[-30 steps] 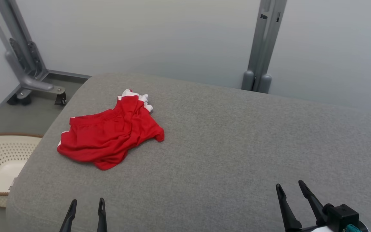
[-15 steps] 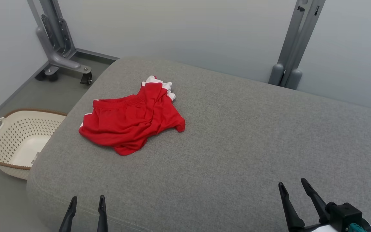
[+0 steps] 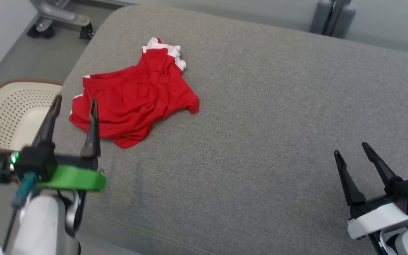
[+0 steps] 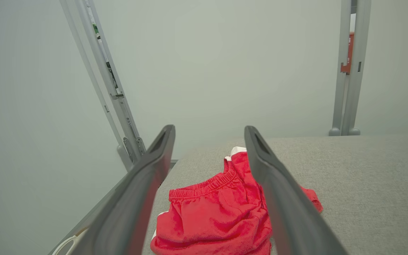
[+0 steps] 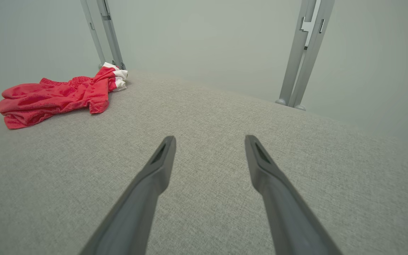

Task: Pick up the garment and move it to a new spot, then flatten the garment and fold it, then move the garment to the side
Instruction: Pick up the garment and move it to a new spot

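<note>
Grey cushion (image 3: 267, 106), pale wall (image 4: 225, 53), grey floor (image 3: 27, 58)

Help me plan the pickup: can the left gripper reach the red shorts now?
Probably yes: the left gripper is open and poised at the near edge of the red shorts, with nothing between them on the grey cushion.

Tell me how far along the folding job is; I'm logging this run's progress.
Nothing looks done: the crumpled red garment with white trim lies untouched on the grey fabric-covered surface. In hand: the left gripper, open and holding nothing, is aimed at the garment from its near side; the right gripper is open, well off to the side. Left: the pick-up, the move, flattening, folding and setting aside.
</note>
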Controlling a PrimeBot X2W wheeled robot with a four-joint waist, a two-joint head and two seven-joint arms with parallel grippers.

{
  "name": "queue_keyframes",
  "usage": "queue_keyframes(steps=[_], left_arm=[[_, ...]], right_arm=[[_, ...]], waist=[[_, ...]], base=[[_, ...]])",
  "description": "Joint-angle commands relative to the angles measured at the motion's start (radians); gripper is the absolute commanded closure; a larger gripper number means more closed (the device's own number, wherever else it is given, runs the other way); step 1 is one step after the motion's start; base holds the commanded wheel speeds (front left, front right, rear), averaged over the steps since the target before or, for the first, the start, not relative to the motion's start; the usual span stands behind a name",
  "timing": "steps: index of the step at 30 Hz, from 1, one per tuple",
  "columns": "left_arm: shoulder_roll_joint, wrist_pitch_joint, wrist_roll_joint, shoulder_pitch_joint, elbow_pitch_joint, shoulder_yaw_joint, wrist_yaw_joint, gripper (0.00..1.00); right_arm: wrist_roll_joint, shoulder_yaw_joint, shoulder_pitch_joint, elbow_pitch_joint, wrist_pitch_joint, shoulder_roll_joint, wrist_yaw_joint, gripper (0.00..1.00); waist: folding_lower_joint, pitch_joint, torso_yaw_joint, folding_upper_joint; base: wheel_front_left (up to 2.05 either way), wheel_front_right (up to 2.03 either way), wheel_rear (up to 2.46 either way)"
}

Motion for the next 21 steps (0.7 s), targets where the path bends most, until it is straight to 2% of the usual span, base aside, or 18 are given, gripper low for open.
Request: queue_keyframes(steps=[1, 4, 10, 13, 16, 21], left_arm=[[0.016, 0.029, -0.008, -0.093, 0.021, -0.01, -0.006, 0.0], [0.076, 0.142, -0.012, -0.28, 0.1, -0.035, -0.013, 0.0], [0.113, 0.329, -0.106, -0.579, 0.329, -0.067, -0.018, 0.0], [0.12, 0.431, -0.222, -0.67, 0.459, -0.117, -0.019, 0.0], [0.169, 0.534, -0.322, -0.733, 0.567, -0.167, -0.017, 0.0], [0.209, 0.597, -0.397, -0.789, 0.697, -0.22, -0.017, 0.0]], right_arm=[[-0.003, -0.006, -0.024, -0.01, -0.003, -0.017, -0.001, 0.0], [-0.004, -0.016, -0.052, -0.027, -0.003, -0.045, -0.001, 0.0], [-0.008, -0.046, -0.086, -0.061, -0.003, -0.076, -0.001, 0.0], [-0.009, -0.056, -0.095, -0.073, -0.003, -0.081, -0.001, 0.0], [-0.008, -0.06, -0.105, -0.084, -0.003, -0.079, -0.001, 0.0], [-0.011, -0.08, -0.095, -0.1, -0.003, -0.079, -0.001, 0.0]], waist=[[-0.0001, 0.145, -0.048, 0.0], [-0.0001, 0.194, -0.07, 0.0], [-0.0001, 0.273, -0.122, 0.0], [-0.0001, 0.303, -0.15, 0.0], [-0.0001, 0.334, -0.182, 0.0], [-0.0001, 0.374, -0.208, 0.0]], base=[[0.0, 0.0, 0.0], [0.0, 0.0, 0.0], [0.0, 0.0, 0.0], [0.0, 0.0, 0.0], [0.0, 0.0, 0.0], [0.0, 0.0, 0.0]])
